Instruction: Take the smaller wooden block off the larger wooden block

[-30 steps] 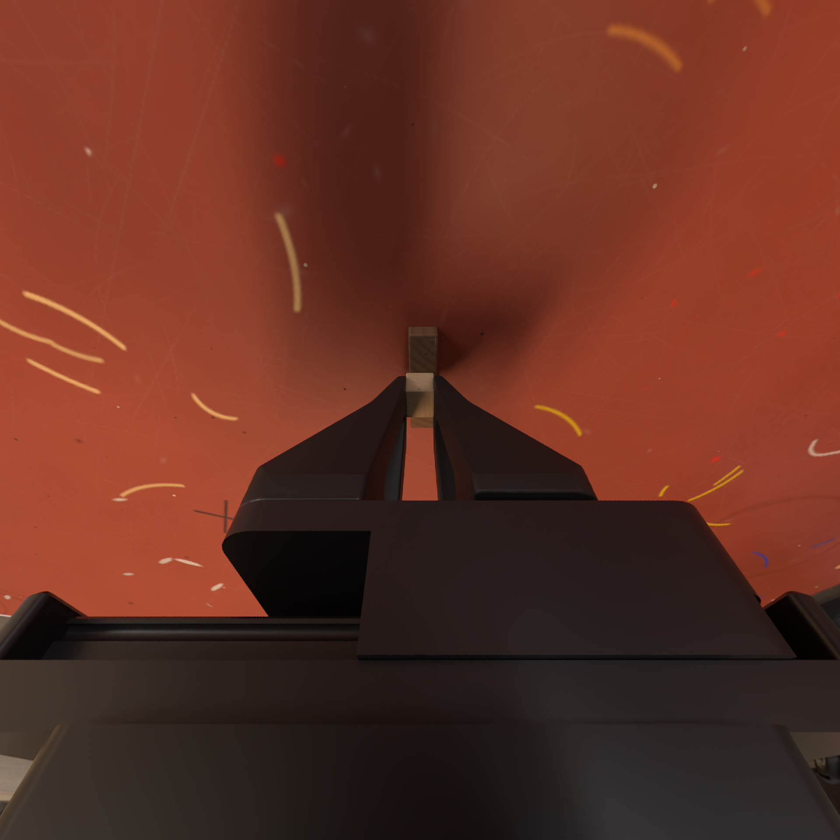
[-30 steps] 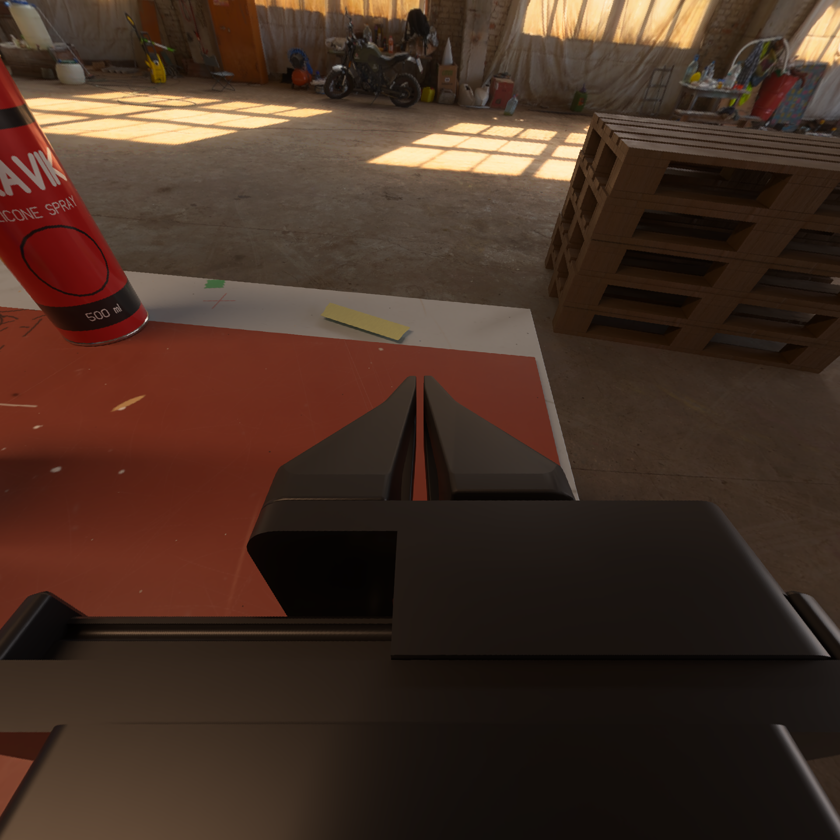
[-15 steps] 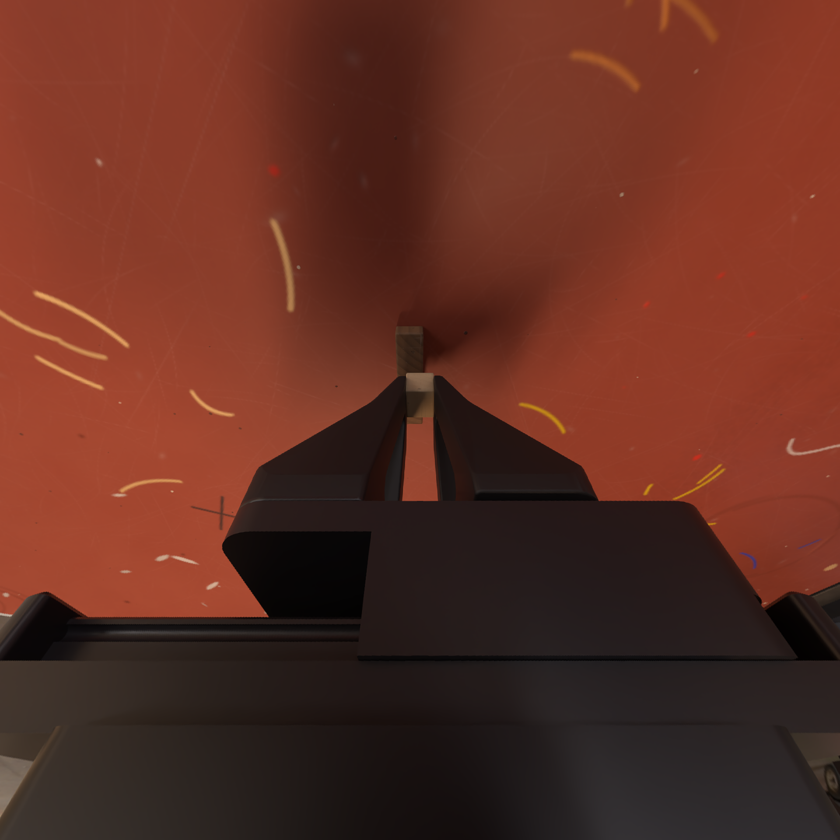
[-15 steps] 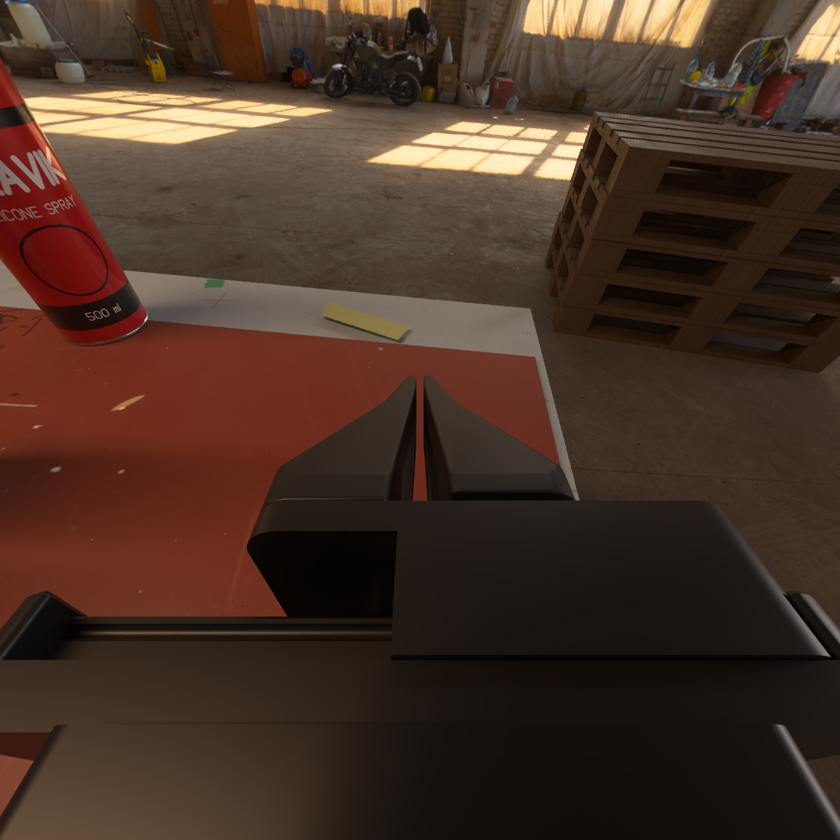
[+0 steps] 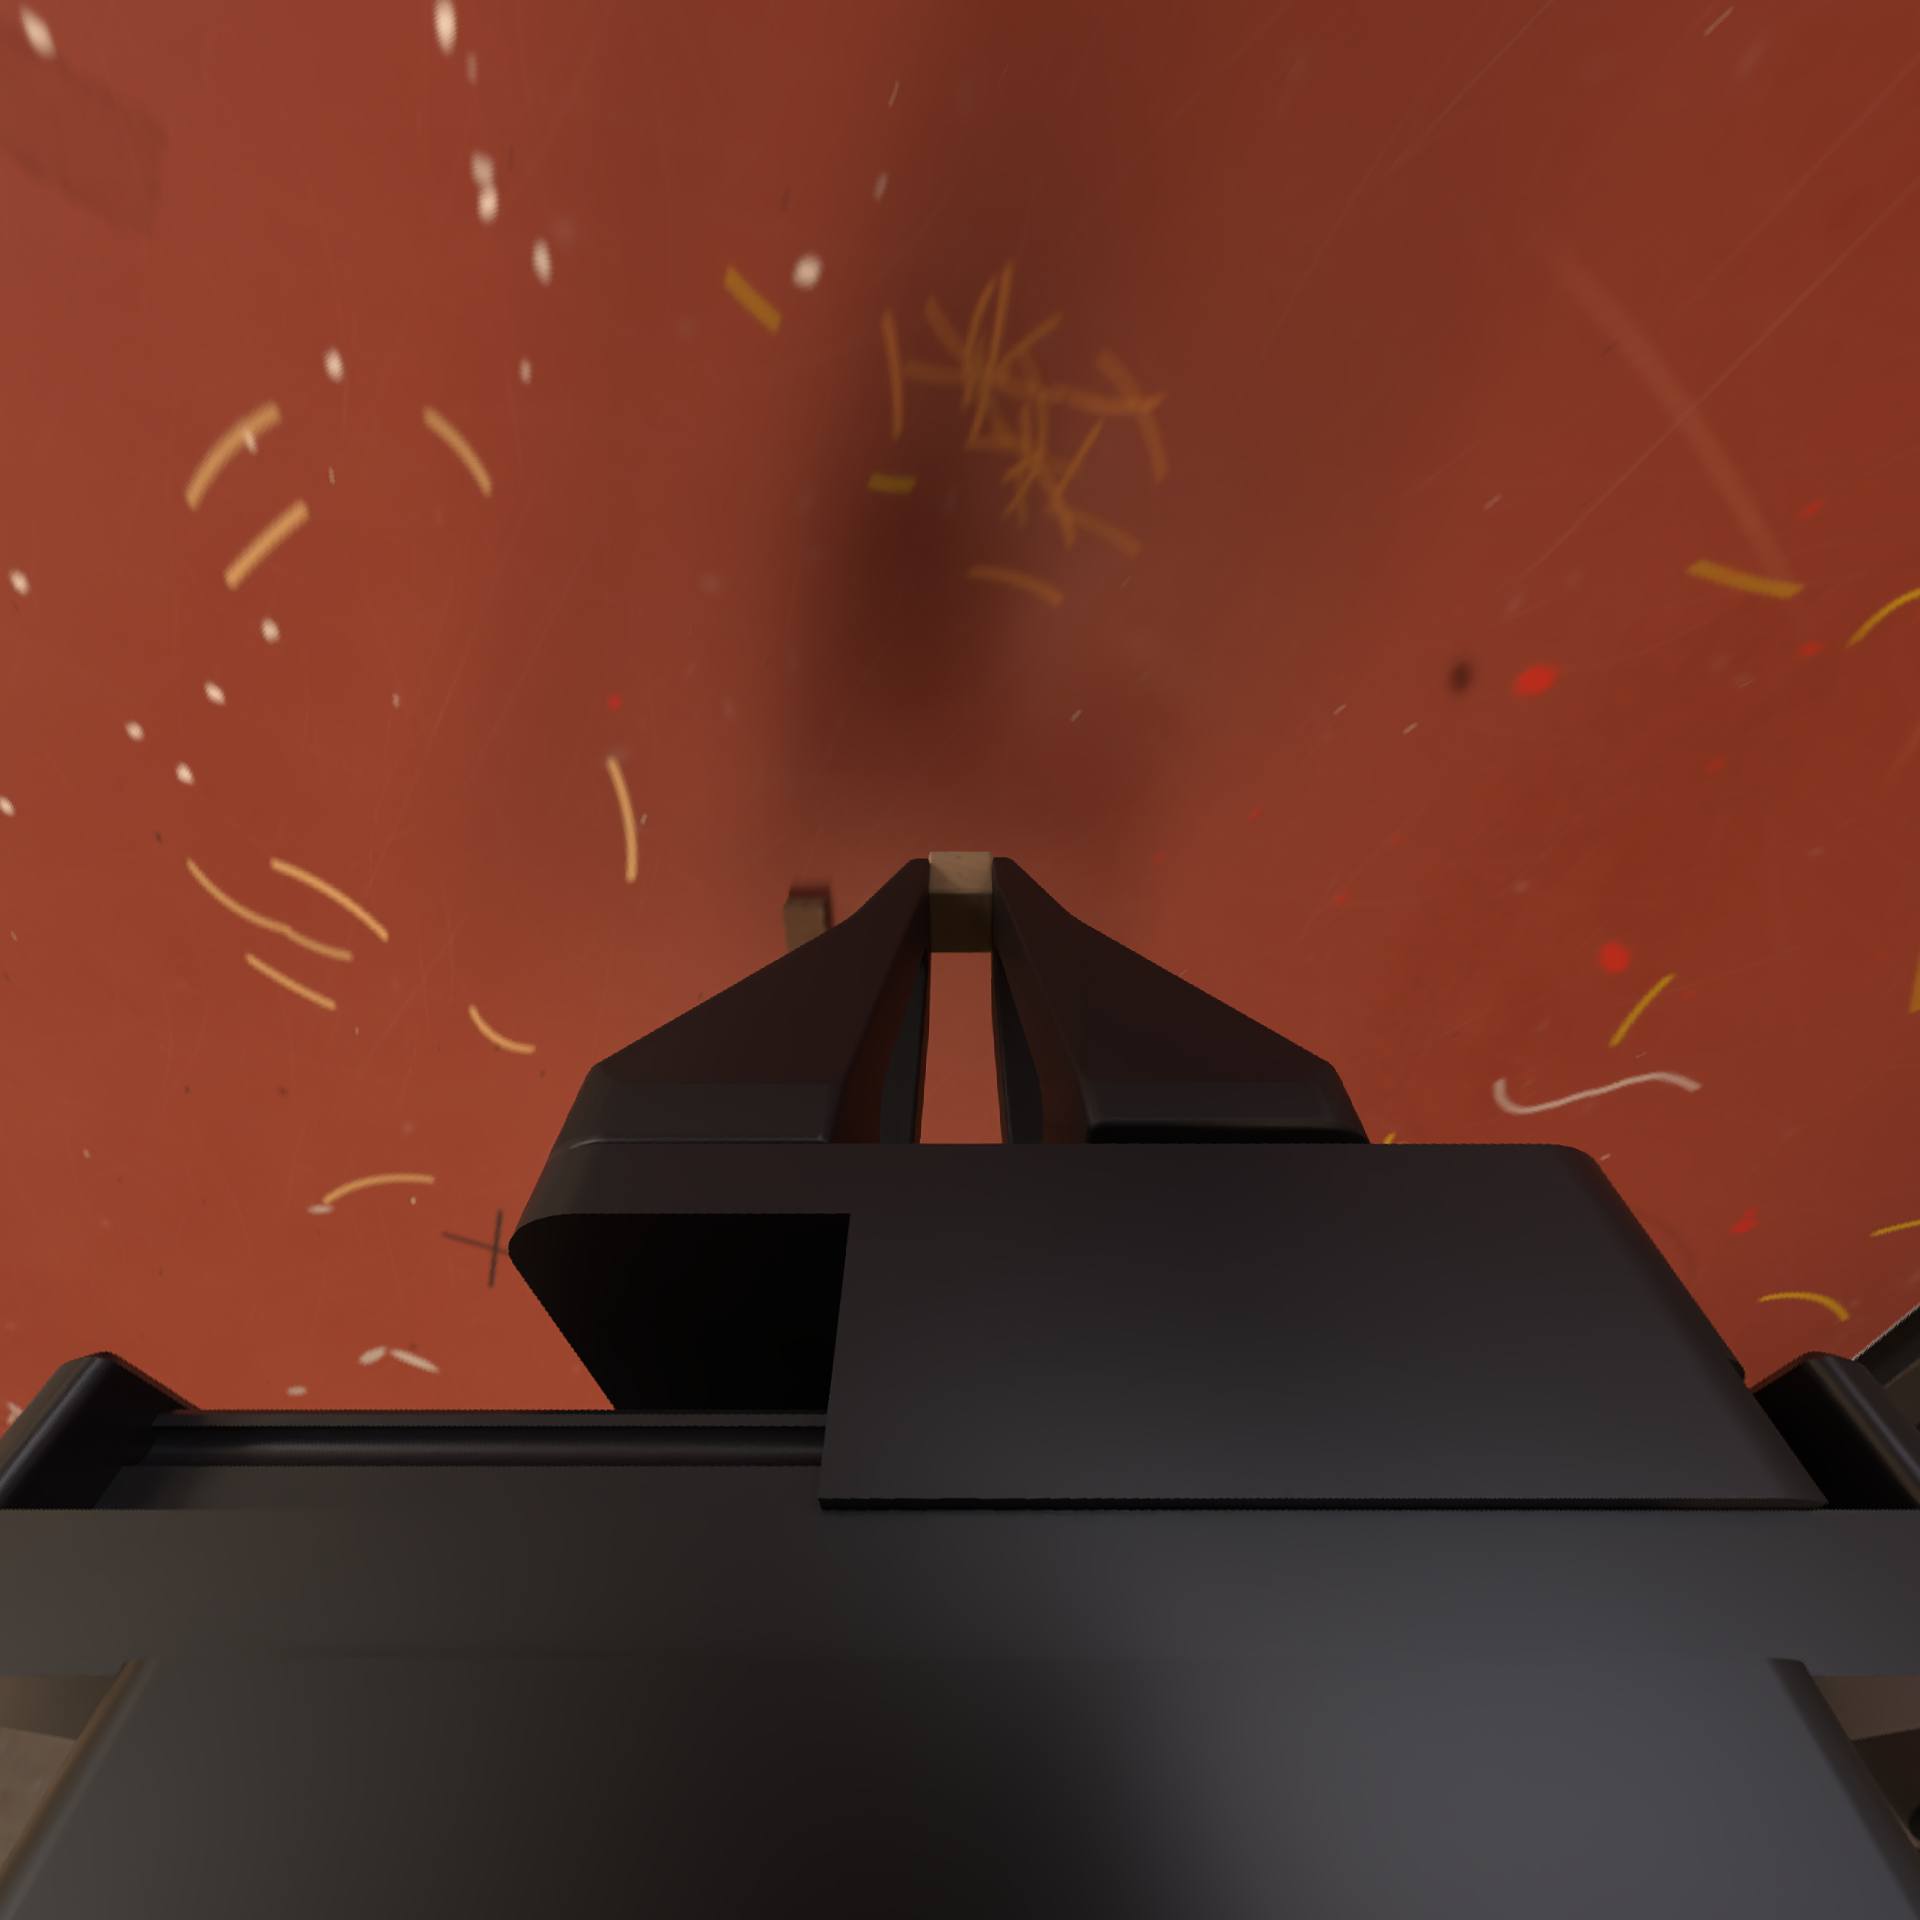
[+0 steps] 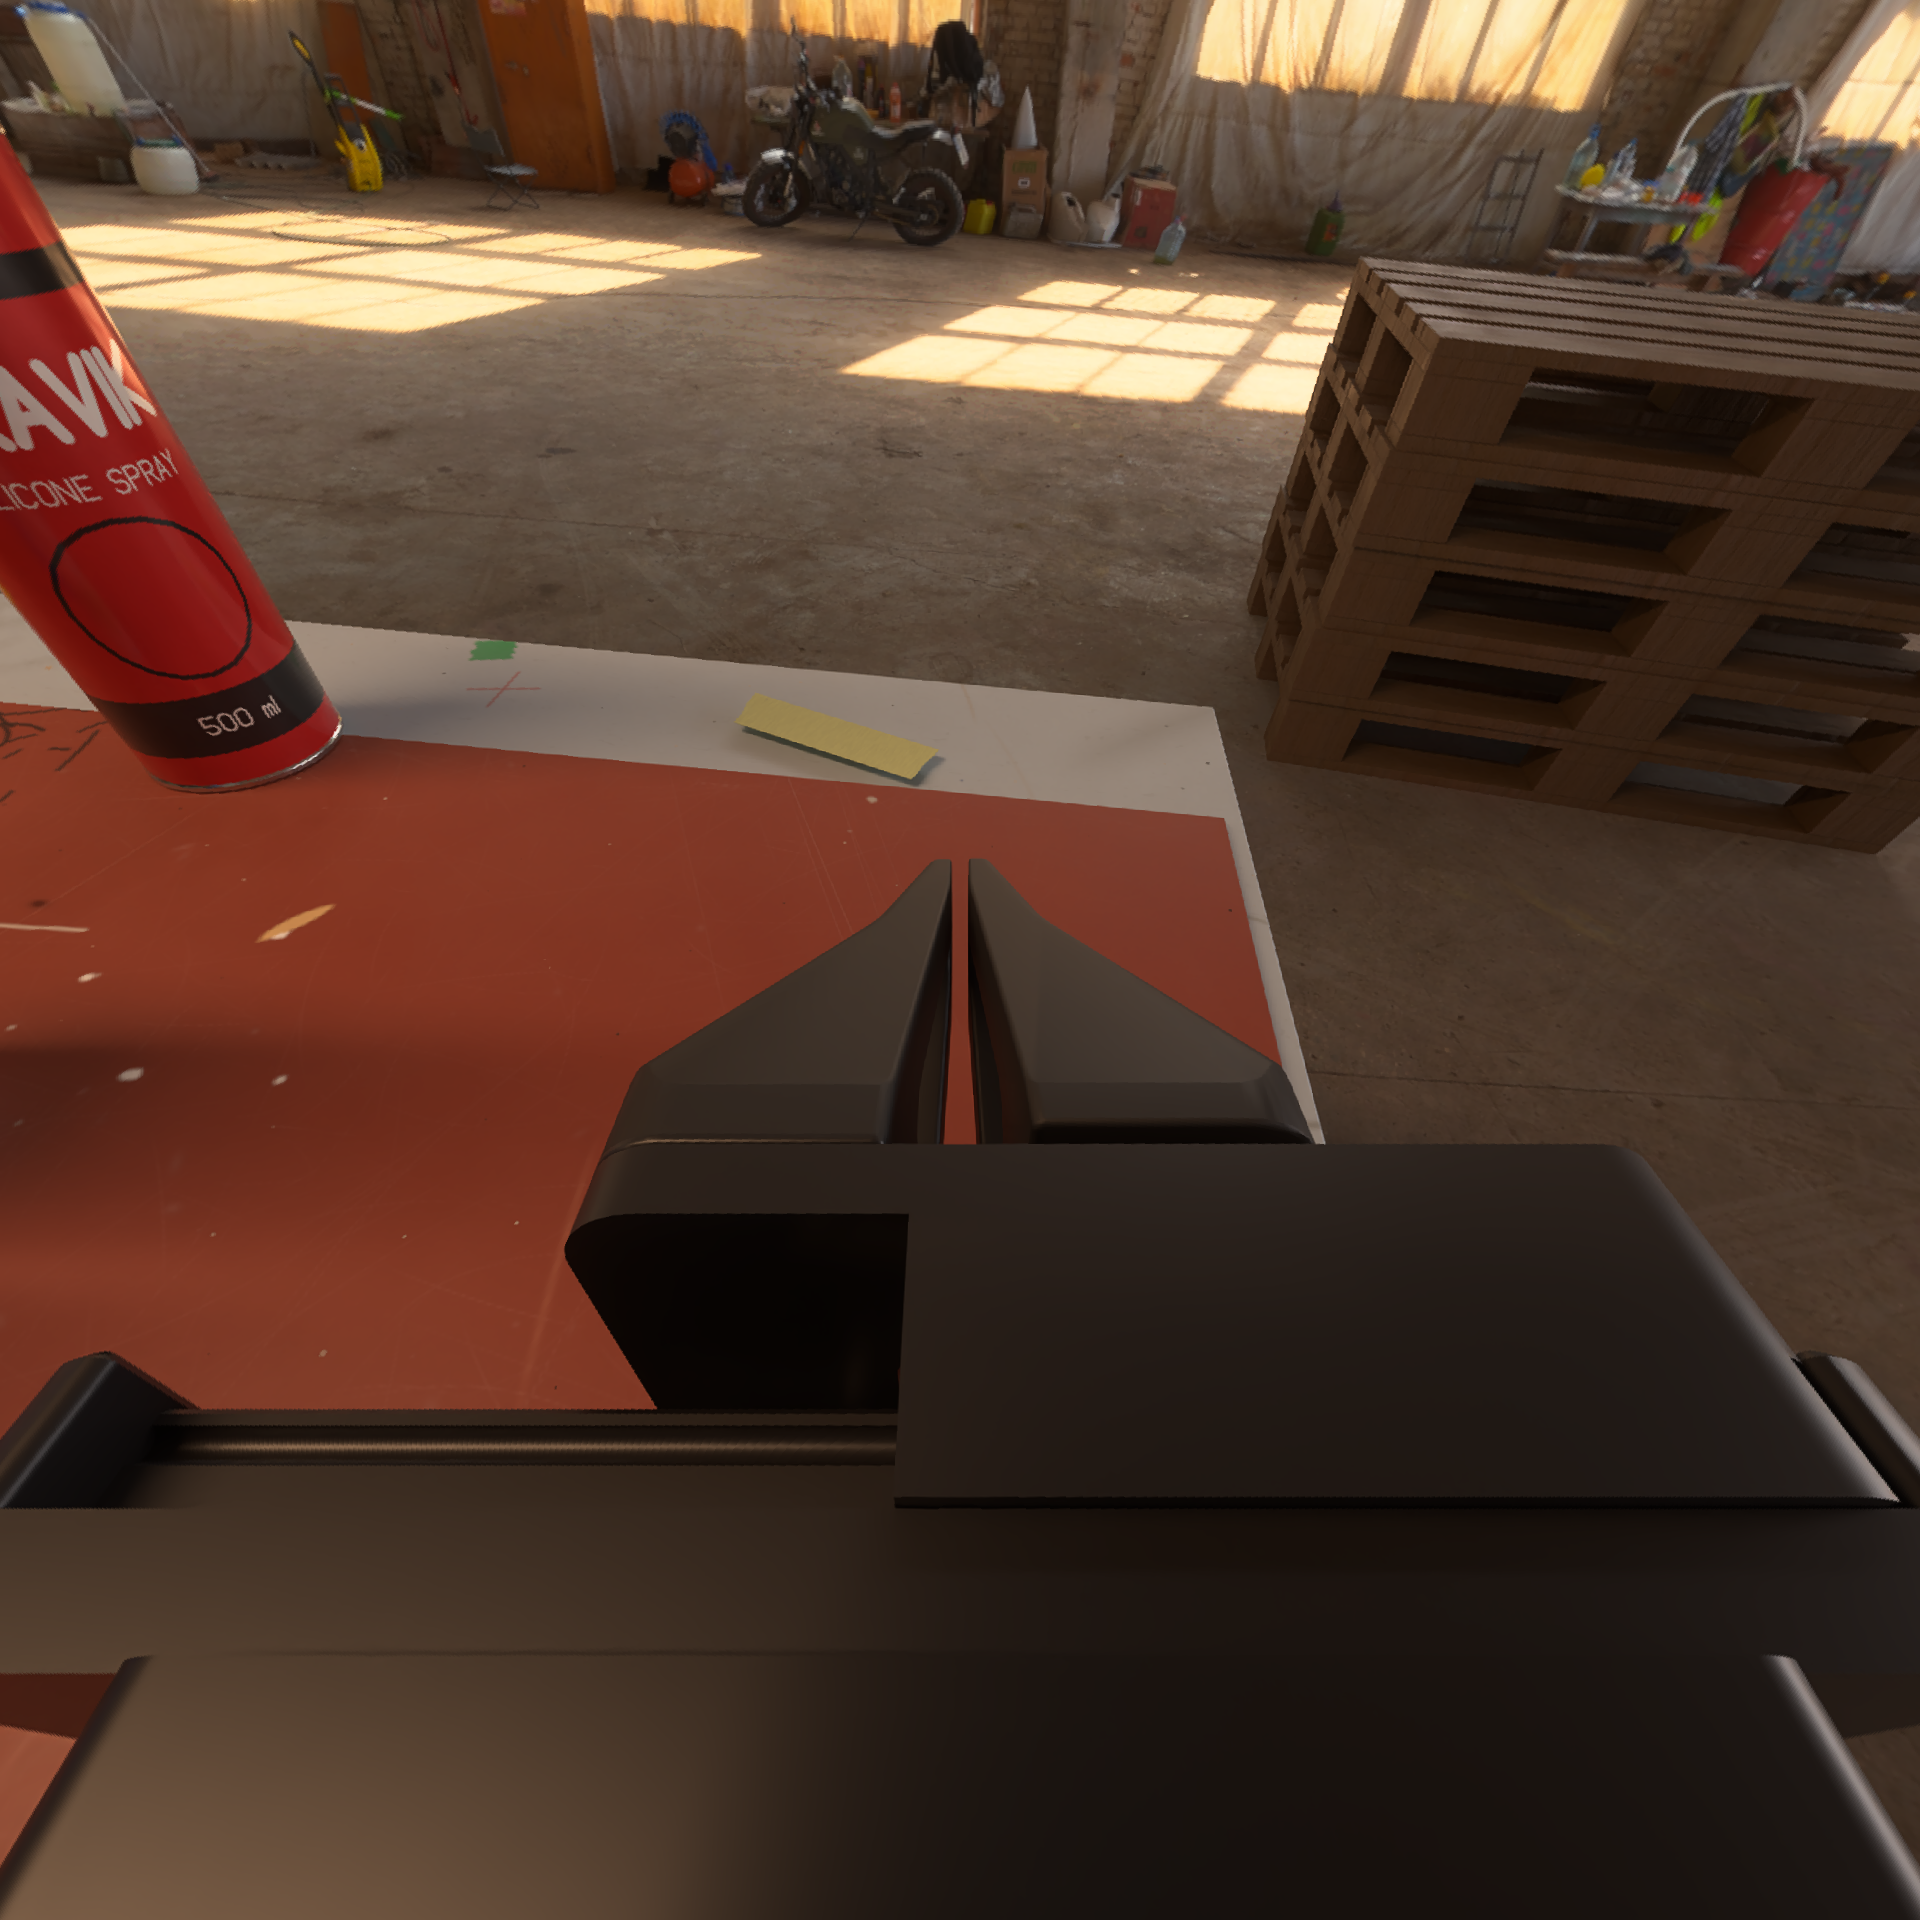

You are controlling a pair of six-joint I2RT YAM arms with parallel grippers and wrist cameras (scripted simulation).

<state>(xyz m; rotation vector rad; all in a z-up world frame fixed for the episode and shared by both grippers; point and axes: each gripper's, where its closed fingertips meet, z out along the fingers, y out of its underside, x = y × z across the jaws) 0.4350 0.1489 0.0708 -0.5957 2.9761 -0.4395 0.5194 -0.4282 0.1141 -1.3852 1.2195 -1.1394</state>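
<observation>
In the left wrist view my left gripper (image 5: 960, 883) is shut on the smaller, pale wooden block (image 5: 958, 900) and holds it high above the red mat (image 5: 1351, 416). The larger, darker wooden block (image 5: 806, 914) stands on the mat below, to the left of my fingertips, partly hidden behind the left finger. The two blocks are apart. In the right wrist view my right gripper (image 6: 960, 878) is shut and empty, low over the red mat (image 6: 520, 987) near its right edge. Neither block shows in that view.
A red spray can (image 6: 145, 540) stands at the far left of the table. A yellow strip (image 6: 836, 736) lies on the white table edge (image 6: 1091, 738). Wooden pallets (image 6: 1600, 540) are stacked on the floor to the right. Paint marks speckle the mat.
My left gripper has risen and shifted right with the smaller block; the larger block has dropped away to the left of the fingertips and looks smaller. The right gripper has not moved.
</observation>
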